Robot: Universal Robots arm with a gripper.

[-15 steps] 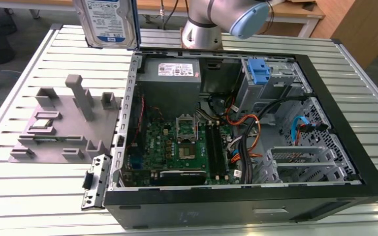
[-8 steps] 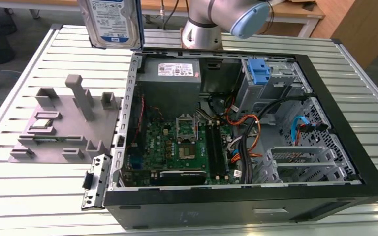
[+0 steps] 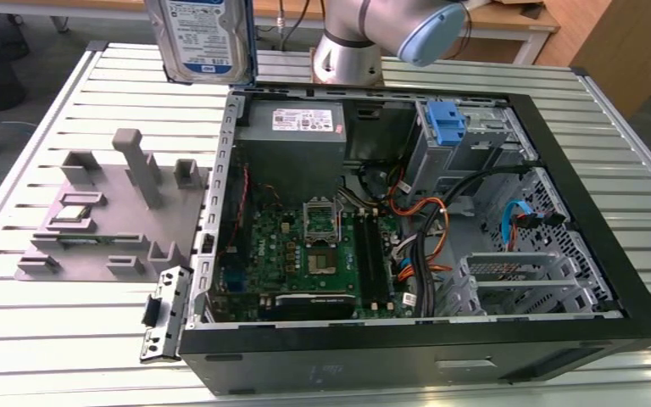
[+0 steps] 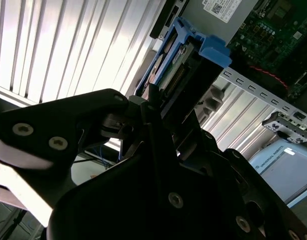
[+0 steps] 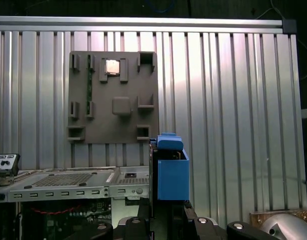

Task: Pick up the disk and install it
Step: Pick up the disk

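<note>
The disk shows bare silver metal, a glossy label and smooth blue plastic rails. Beside the black painted-metal computer case, a matt grey plastic fixture sits on the ribbed, shiny aluminium table.

Bright light, hard glare
The table beyond the gripper blazes white; the gripper's black body sits in deep shadow; the disk at its tips is half-lit; the case interior is dim.

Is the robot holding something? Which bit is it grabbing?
Yes, the disk, which is up in the air. The end effector clamps it at one end, and the other end sticks out free.
</note>
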